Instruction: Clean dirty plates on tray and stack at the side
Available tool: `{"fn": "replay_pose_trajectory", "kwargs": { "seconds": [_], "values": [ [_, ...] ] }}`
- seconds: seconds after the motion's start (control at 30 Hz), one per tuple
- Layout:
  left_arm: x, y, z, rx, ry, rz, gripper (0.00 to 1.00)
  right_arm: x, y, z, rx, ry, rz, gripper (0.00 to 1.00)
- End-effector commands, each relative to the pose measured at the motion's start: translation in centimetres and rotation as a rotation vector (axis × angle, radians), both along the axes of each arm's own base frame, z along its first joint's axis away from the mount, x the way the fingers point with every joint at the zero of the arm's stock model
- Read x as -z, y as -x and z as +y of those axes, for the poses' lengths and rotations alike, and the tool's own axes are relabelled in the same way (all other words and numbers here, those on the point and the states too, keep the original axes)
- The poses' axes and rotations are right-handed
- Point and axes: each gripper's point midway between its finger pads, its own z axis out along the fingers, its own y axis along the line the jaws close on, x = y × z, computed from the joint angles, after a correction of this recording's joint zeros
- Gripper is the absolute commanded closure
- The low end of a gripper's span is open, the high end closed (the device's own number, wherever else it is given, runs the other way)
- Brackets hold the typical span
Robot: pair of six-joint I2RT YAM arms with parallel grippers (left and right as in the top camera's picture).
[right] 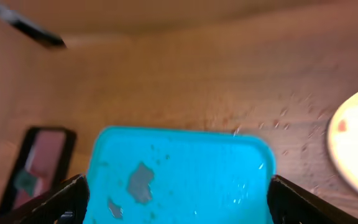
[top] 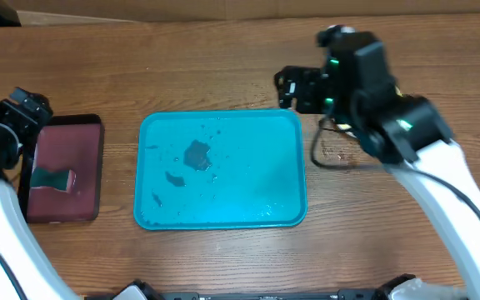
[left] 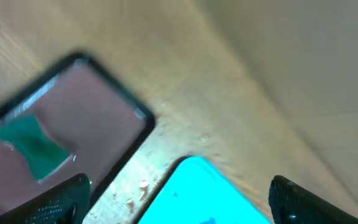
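Arms apparently raised: right gripper beside tray far corner, left gripper by maroon tray; both spread wide

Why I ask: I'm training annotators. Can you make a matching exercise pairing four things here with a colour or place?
Things:
1. large tray
2. small tray
3. green pad
4. right gripper

Descriptions:
A. maroon, black-rimmed
B. lying on the small tray
C. teal-blue, with dark smears
D. by the large tray's far right corner

Pairs: 1-C, 2-A, 3-B, 4-D
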Motion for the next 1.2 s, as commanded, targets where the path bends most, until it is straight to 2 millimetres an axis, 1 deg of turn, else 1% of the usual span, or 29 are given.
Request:
{"fn": "replay_pose_trajectory", "kwargs": {
  "seconds": [0.0, 0.1, 0.23, 0.33, 0.43, 0.5, 0.57, 0.6, 0.63, 0.7, 0.77, 0.8, 0.83, 0.93, 1.03, 1.1, 1.17],
  "values": [
    [-3.5, 1.9, -2.6, 0.064, -0.072, -0.099, 0.09, -2.1, 0.5, -0.9, 0.042, 0.02, -0.067, 0.07],
    [-4.6, 3.6, -4.9, 0.092, -0.11, -0.15, 0.09, -2.3, 1.1, -0.8, 0.058, 0.053, -0.083, 0.07],
    [-4.6, 5.3, -8.2, 0.164, -0.169, -0.22, 0.09, -1.3, 1.6, -0.4, 0.076, 0.12, -0.085, 0.07],
    [-4.2, 5.6, -10.6, 0.262, -0.229, -0.267, 0.1, -0.8, 2.2, 0.1, 0.086, 0.153, -0.093, 0.07],
    [-3.4, 5.2, -13.3, 0.38, -0.262, -0.295, 0.11, -1.2, 2.7, 1.0, 0.079, 0.165, -0.117, 0.07],
    [-2.7, 4.8, -15.2, 0.455, -0.254, -0.298, 0.12, -1.5, 2.8, 0.9, 0.092, 0.178, -0.135, 0.07],
    [-2.3, 4.6, -17.3, 0.554, -0.272, -0.301, 0.12, -2.0, 3.0, 0.2, 0.125, 0.203, -0.155, 0.07],
    [-2.2, 4.7, -18.7, 0.626, -0.318, -0.304, 0.09, -2.4, 3.1, -0.8, 0.157, 0.222, -0.169, 0.07],
    [-2.2, 4.7, -19.0, 0.641, -0.332, -0.303, 0.08, -2.7, 3.3, -1.3, 0.173, 0.231, -0.176, 0.06],
    [-2.0, 4.8, -20.1, 0.668, -0.366, -0.293, 0.05, -3.7, 4.0, -2.9, 0.215, 0.249, -0.2, 0.04],
    [-1.9, 5.0, -20.9, 0.688, -0.379, -0.288, 0.03, -5.0, 5.1, -4.4, 0.245, 0.249, -0.225, 0.02],
    [-1.9, 5.1, -21.1, 0.692, -0.385, -0.285, 0.0, -5.6, 5.8, -5.1, 0.255, 0.243, -0.238, 0.01],
    [-1.9, 5.3, -21.1, 0.69, -0.394, -0.283, 0.0, -6.4, 6.5, -5.7, 0.259, 0.23, -0.252, 0.0],
    [-2.8, 5.8, -20.4, 0.645, -0.429, -0.301, 0.0, -8.6, 8.9, -7.7, 0.271, 0.179, -0.298, 0.0],
    [-4.9, 6.9, -19.5, 0.582, -0.47, -0.362, 0.0, -10.0, 10.9, -9.5, 0.285, 0.144, -0.335, 0.0],
    [-6.6, 8.1, -18.8, 0.534, -0.502, -0.41, 0.0, -10.2, 12.0, -10.6, 0.299, 0.14, -0.347, 0.0],
    [-8.0, 9.7, -17.8, 0.463, -0.522, -0.458, 0.0, -9.9, 12.7, -11.3, 0.303, 0.135, -0.354, 0.0]
  ]
}}
